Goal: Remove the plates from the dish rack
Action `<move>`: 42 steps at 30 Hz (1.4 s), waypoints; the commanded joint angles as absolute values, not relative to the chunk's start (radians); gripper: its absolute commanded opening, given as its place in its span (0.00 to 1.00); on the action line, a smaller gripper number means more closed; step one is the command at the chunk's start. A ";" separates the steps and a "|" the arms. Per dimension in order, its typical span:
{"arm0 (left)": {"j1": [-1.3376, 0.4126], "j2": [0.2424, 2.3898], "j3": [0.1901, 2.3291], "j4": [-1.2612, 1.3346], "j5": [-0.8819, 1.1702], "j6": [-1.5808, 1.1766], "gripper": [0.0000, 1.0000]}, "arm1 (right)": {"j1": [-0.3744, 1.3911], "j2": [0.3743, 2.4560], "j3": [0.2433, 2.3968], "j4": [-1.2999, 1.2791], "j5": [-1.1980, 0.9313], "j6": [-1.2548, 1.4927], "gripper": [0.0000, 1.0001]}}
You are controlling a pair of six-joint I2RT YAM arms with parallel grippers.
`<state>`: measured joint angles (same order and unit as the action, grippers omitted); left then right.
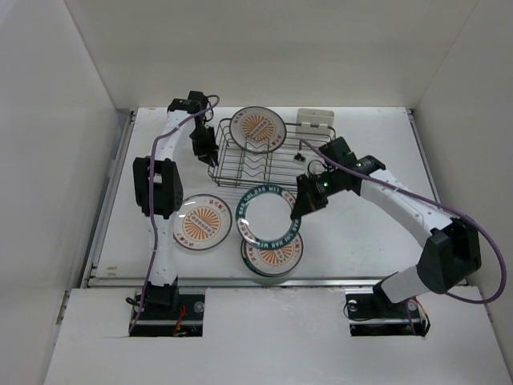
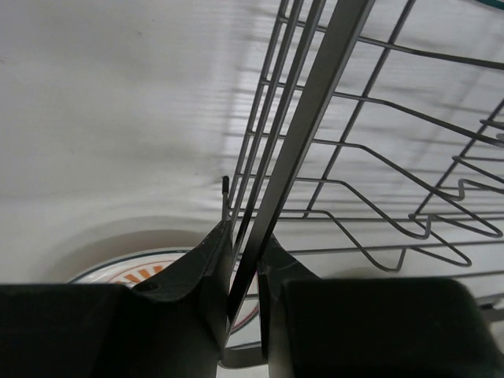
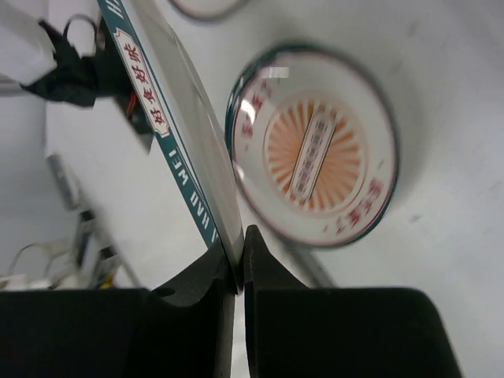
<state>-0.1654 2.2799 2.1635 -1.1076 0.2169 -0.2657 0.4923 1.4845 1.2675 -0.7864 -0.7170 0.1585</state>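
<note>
Inside the dark metal wire dish rack (image 1: 248,160), only a round white sunburst plate (image 1: 258,128) leaning at its far end blocks entry. The left gripper (image 1: 212,158) is clamped on the rack's left rim. On its near side, a teal-rimmed white plate (image 1: 268,218) pinched in the right gripper (image 1: 294,215) hangs over a second sunburst plate (image 1: 274,257), with a third (image 1: 202,222) just beside them. Right of the rack, past the cream plastic holder (image 1: 314,120), the white table (image 1: 369,132) lies bare.

Your left white-and-black arm (image 1: 166,143) and right white-and-black arm (image 1: 393,200) wore smooth white shells between blocky black joints. A thin purple cable (image 1: 503,269) trailed along each, and their jaws were matte black.

Teal-rim plate (image 3: 169,157) band reads "HAO WEI" w/ Chinese chars; rest illegible.
</note>
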 commanded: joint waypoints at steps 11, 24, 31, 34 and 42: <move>-0.137 2.220 2.088 -1.089 0.265 -0.474 0.00 | 0.491 1.474 0.980 -0.635 -0.850 0.331 0.00; -0.127 2.220 2.145 -1.089 0.253 -0.382 0.00 | 0.503 1.601 0.914 -0.647 -0.738 0.321 0.37; -0.127 2.210 2.194 -1.100 0.213 -0.328 0.13 | 0.575 1.534 1.032 -0.823 -0.528 0.340 0.69; -0.127 2.191 2.220 -1.100 0.187 -0.298 0.16 | 0.575 1.534 1.071 -0.939 -0.412 0.351 0.71; -0.178 2.160 2.261 -1.091 0.083 -0.140 0.32 | 0.594 1.640 1.071 -0.884 -0.368 0.382 0.71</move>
<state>-0.1566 2.2448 2.2101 -1.0828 0.1711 -0.2321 0.5789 1.5978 1.0481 -0.9001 -0.4126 0.3565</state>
